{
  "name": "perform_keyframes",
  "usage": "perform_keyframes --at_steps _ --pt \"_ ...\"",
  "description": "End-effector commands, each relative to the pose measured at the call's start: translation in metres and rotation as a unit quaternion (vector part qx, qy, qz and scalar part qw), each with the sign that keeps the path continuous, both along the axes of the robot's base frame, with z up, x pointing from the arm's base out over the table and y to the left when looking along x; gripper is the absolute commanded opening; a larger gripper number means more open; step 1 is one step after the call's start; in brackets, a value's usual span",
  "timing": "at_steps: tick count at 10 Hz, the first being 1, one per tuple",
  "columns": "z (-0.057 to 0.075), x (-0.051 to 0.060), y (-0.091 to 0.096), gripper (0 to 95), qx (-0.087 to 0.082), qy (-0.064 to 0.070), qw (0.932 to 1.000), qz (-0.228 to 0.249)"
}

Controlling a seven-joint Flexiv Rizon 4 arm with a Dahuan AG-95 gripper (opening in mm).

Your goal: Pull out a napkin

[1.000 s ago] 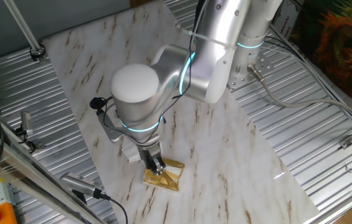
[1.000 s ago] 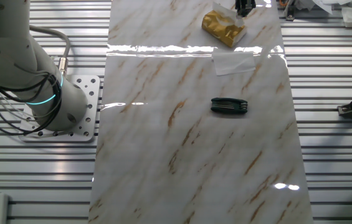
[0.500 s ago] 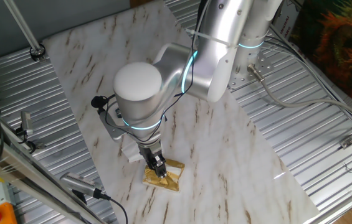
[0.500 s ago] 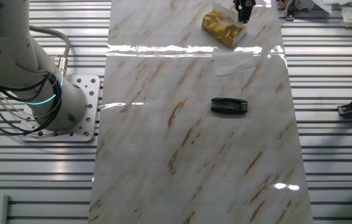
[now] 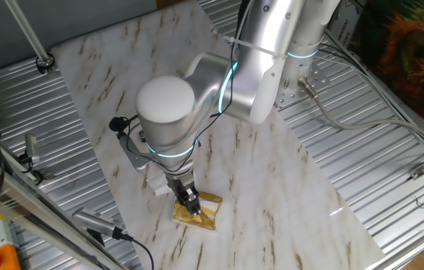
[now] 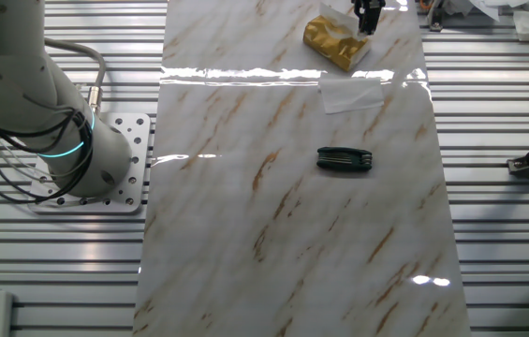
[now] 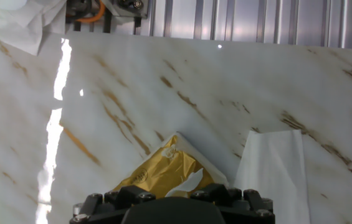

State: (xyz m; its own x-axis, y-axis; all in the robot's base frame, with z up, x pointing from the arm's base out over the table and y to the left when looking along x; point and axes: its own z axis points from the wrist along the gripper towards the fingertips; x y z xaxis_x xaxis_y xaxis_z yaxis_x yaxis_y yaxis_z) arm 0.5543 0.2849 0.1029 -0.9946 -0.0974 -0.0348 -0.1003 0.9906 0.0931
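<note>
The shiny gold foil packet (image 7: 157,173) lies near the table's edge, also seen in one fixed view (image 5: 199,213) and in the other fixed view (image 6: 334,42). A small white tip of the napkin (image 7: 188,182) sticks out of its opening. My gripper (image 5: 190,199) stands upright right over that opening, its tips down at the packet; it also shows in the other fixed view (image 6: 369,15). In the hand view the black hand body hides the fingertips. The fingers look close together, but I cannot tell whether they hold the tip.
A smooth flat white paper wedge (image 7: 270,167) lies beside the packet, also in the other fixed view (image 6: 352,94). A black folded tool (image 6: 344,159) lies mid-table. Crumpled white material (image 7: 17,22) and metal fittings sit past the marble edge.
The gripper moved a little over the packet between one second and half a second ago. Since then the arm has held still. The fingers look slightly narrower than before.
</note>
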Motion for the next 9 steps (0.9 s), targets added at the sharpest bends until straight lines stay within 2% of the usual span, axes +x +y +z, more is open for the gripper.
perform_keyframes --at_steps 1,2,7,8,9 --pt "-0.0015 0.0016 0.0020 76.0 -0.001 -0.002 1.0000 -0.003" --pt "-0.0021 0.0022 0.0030 57.0 -0.002 -0.002 1.0000 -0.007" --pt "-0.0055 0.0055 0.0093 57.0 -0.001 -0.010 0.9999 -0.012" --pt "-0.0059 0.0059 0.0101 19.0 -0.002 -0.010 0.9998 -0.016" --pt "-0.0059 0.0059 0.0102 0.0 -0.003 -0.011 0.9998 -0.017"
